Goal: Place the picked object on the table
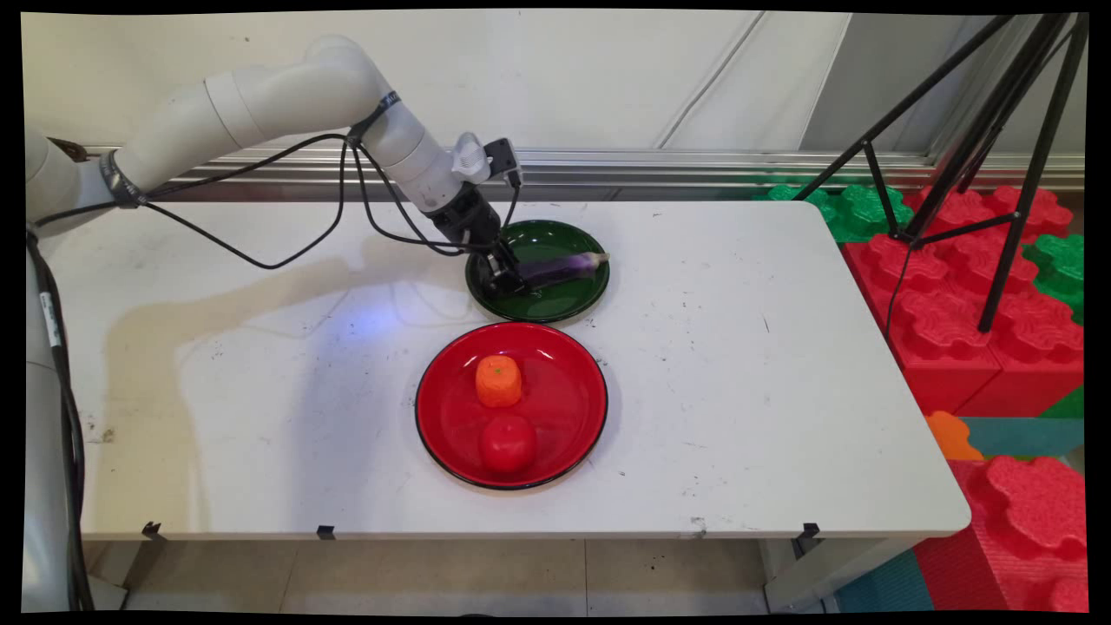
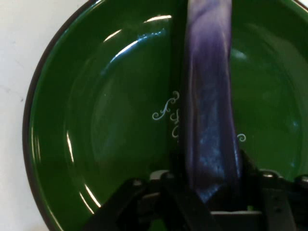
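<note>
Eggplant (image 2: 210, 110) between jaws (green plate (image 2: 110, 144))

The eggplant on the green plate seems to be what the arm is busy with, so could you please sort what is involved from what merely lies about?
Involved: gripper, eggplant, green plate.
Lying about: red plate, orange, tomato, tripod, foam blocks.

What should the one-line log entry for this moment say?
gripper: shut on eggplant | eggplant: over green plate | red plate: orange, tomato
</note>
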